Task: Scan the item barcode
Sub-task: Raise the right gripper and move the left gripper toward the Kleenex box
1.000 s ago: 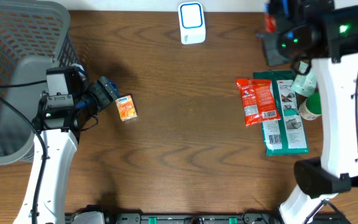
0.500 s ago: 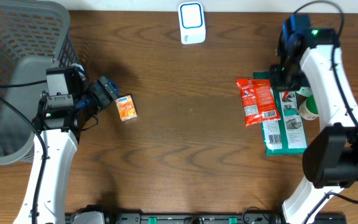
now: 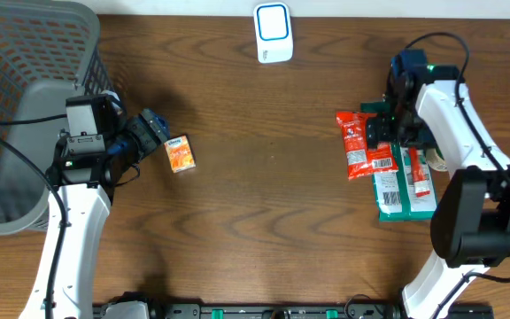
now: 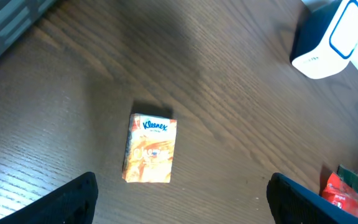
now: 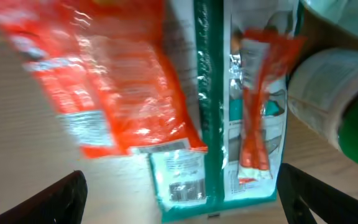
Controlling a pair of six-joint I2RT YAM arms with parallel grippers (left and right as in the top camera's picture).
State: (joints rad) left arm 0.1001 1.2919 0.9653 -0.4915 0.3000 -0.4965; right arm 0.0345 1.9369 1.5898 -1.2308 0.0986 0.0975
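Fingers (image 4: 73, 199) on both sit wide and empty, left gripper (image 4: 185, 199) by the Kleenex pack (image 4: 150, 149), right gripper (image 5: 182, 193) over the red packet (image 5: 117, 81), probably pre-grab.

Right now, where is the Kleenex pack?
In the overhead view, the Kleenex pack lies on the table's left side, just right of the left pincer, with the basket farther left.
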